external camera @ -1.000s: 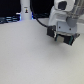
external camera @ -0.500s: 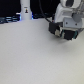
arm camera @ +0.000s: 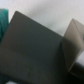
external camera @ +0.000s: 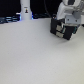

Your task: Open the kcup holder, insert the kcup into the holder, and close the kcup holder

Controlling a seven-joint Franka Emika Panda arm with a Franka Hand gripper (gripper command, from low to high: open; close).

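Because the wrist view sits so close, nearest to me there is only a broad dark flat face (arm camera: 37, 47), blurred, with a second, paler panel (arm camera: 74, 45) meeting it at an angle; I take these for surfaces of the kcup holder, though I cannot tell which panel is which. A strip of teal (arm camera: 3, 22) shows at one edge of that view, and it is a finger of my gripper. Only that one finger appears there, so I cannot tell how far the gripper is parted or whether it has hold of anything.

In the exterior view, the near stretch of the pale tabletop (external camera: 35, 55) spreads toward the camera. Farther back, at the far right corner as that view shows it, stands the kcup holder (external camera: 62, 31), black and boxy, its front panels facing toward the tabletop's middle. My gripper (external camera: 68, 15) hangs directly above and against its top, which suits reaching for a drawer front; I judge the opening step is in hand, not yet finished.

Farthest off, along the far edge toward the exterior view's left, a white upright object (external camera: 25, 9) stands well apart from the holder. I cannot make out the kcup in either view.
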